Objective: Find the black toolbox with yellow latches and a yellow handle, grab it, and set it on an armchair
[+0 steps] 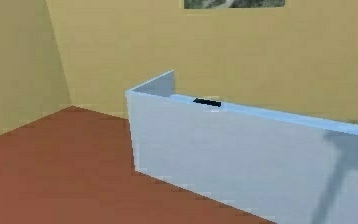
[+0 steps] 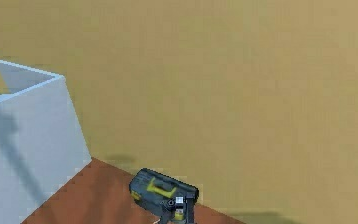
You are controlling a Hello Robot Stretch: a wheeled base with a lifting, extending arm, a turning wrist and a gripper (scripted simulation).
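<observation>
While on floor (image 2: 87,205), toolbox (image 2: 159,188) near wall (image 2: 227,80)

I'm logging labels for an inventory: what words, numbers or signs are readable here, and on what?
No text can be read anywhere.
Toolbox: no legible label.
Wall picture: no words to make out.
White square in front of the toolbox: black marks, too small to read.
</observation>
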